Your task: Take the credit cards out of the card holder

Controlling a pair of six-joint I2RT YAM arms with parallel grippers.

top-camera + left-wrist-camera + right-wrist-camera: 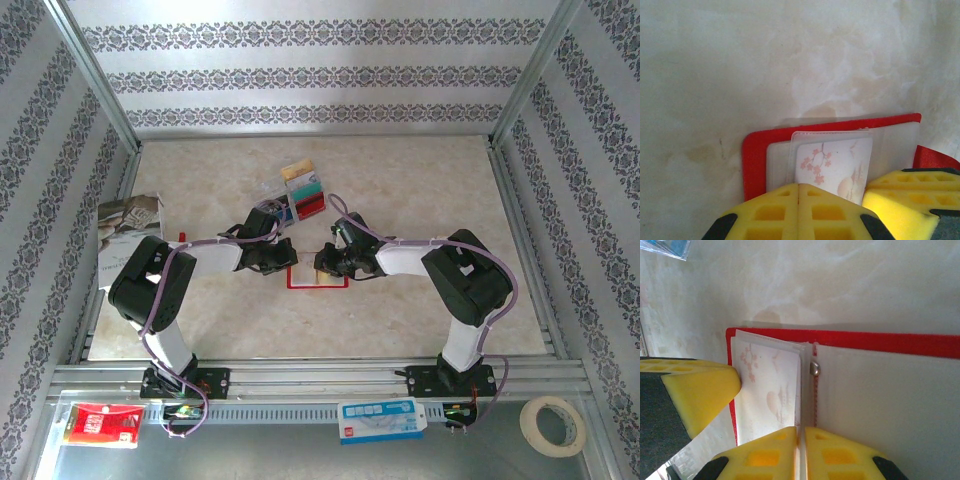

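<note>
The red card holder [315,284] lies open on the table between my two grippers, its red cover [755,160] under pale clear pockets. A white card with pink blossoms [835,162] sits in a raised clear pocket leaf [765,385]. My left gripper [799,186] is shut, its yellow tips pressed against that card's near edge; I see nothing between them. My right gripper [801,432] is slightly open around the edge of a clear pocket leaf beside the holder's spine and metal stud [814,368]. Cards lie in a clear plastic case behind the holder.
A printed magazine [125,235] lies at the table's left edge. On the near rail are a red-and-white packet [100,423], a blue-and-white packet [380,418] and a tape roll [552,425]. Patterned walls close in three sides.
</note>
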